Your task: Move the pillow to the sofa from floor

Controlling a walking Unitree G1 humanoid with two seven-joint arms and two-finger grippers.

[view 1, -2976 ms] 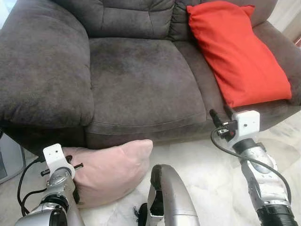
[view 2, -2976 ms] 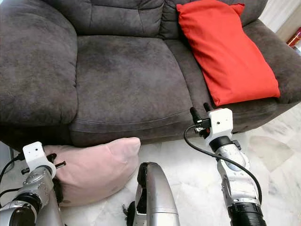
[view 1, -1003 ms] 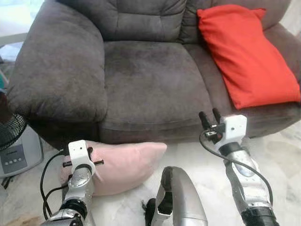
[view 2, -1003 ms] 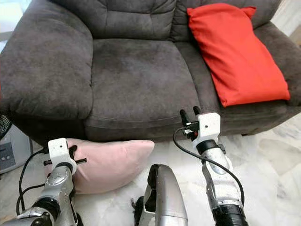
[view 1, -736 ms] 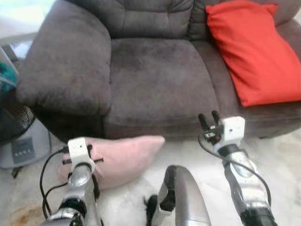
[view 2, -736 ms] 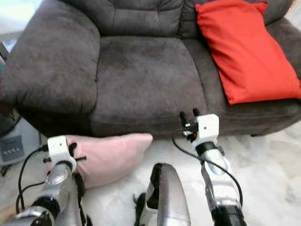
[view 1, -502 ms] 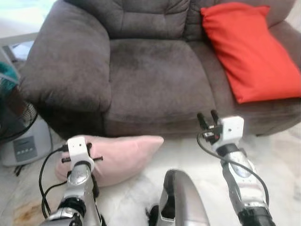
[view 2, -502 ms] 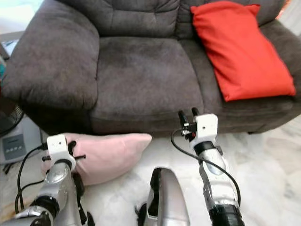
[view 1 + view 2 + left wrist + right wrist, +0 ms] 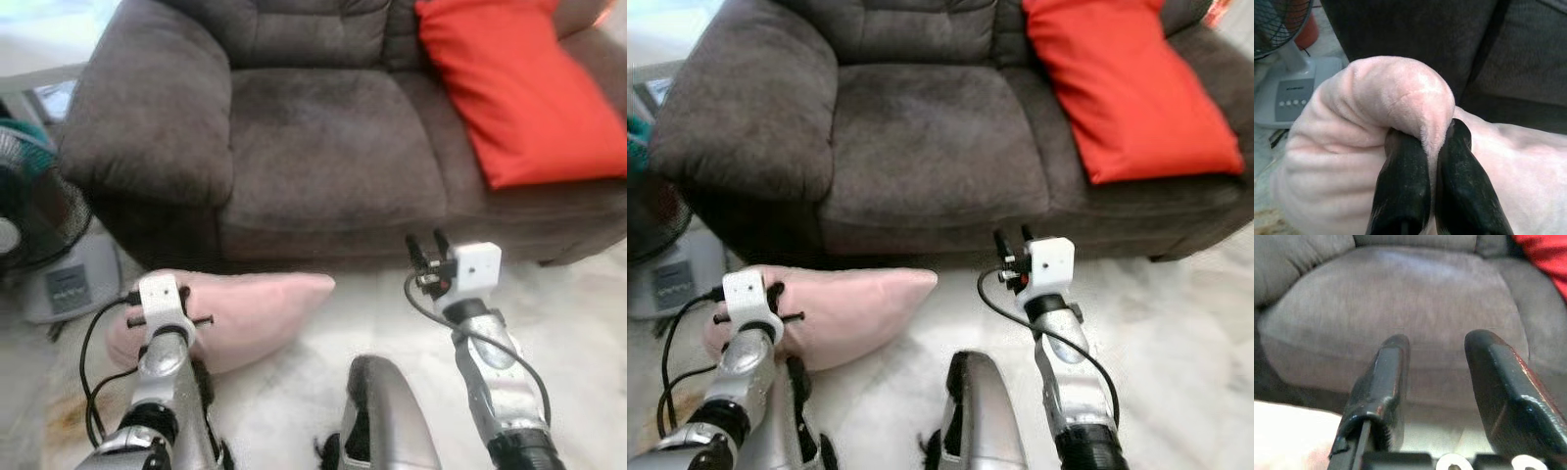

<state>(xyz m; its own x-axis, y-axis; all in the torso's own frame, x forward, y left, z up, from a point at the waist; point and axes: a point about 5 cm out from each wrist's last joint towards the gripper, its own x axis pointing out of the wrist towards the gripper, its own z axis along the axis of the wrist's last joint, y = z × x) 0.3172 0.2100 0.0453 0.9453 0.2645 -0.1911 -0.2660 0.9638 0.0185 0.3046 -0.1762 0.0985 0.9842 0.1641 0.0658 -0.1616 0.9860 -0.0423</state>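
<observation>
- pink pillow [image 9: 1376, 117] — soft, velvety plush cloth
- sofa [image 9: 323, 147] — dark matt suede-like fabric
- red cushion [image 9: 519, 88] — smooth cloth
- floor [image 9: 1176, 333] — glossy marble-look tile

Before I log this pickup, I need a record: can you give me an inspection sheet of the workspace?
Surface: pale marble floor.
Job's things: soft pink pillow held off the floor in front of the dark grey fabric sofa.
Clutter: red pillow on the sofa seat.
Grippers: left gripper jaws shut on the pink pillow; right gripper open, aimed at the seat.
Cables: black wrist cables.
Surroundings: standing fan.
</observation>
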